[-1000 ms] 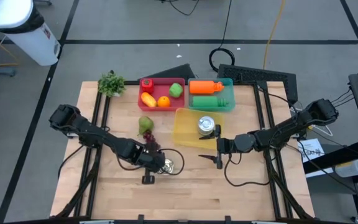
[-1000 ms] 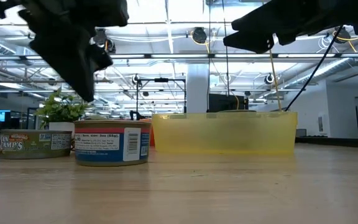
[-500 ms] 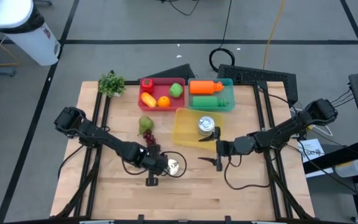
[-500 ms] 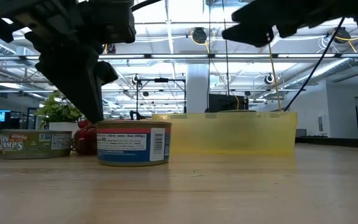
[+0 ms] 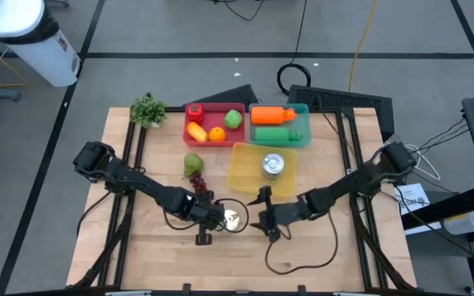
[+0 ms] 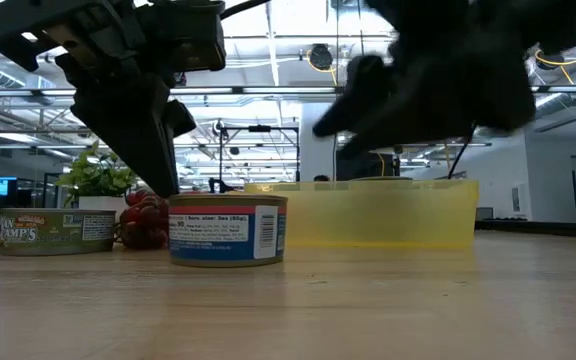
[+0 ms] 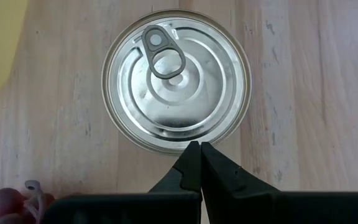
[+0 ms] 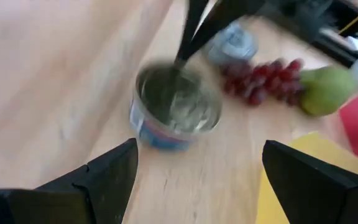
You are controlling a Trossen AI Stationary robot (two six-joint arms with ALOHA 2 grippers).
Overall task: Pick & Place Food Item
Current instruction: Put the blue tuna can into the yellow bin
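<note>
A tin can [image 5: 234, 218] with a blue label [image 6: 228, 232] stands upright on the wooden table, its pull-tab lid [image 7: 176, 81] up. My left gripper [image 5: 219, 219] is shut, its tips at the can's rim on the side toward the table's left. My right gripper [image 5: 257, 217] stands open just right of the can, clear of it. In the right wrist view, the can [image 8: 174, 107] lies ahead of that gripper's spread fingers [image 8: 107, 171]. A second tin can [image 5: 272, 164] sits inside the yellow bin [image 5: 245, 173]. My left gripper touches the can's rim [image 7: 180, 148] with its shut fingertips [image 7: 199, 149], on the side toward the table's left. The fingers come from above, slanting down steeply [image 6: 168, 185]. The can stands upright with its base on the table.
Red grapes [image 5: 200, 186] and a pear [image 5: 192, 164] lie left of the yellow bin. A red tray [image 5: 214, 123] of food and a green tray [image 5: 280, 125] with bottles stand at the far edge, a small plant [image 5: 147, 108] beside them. Another tin [image 6: 56, 232] stands near the grapes.
My left gripper has come down behind the can, which has slid a little toward the table's right while staying upright. My right gripper has swung toward the table's left and down, toward the can, rolling as it went. It has stayed open.
</note>
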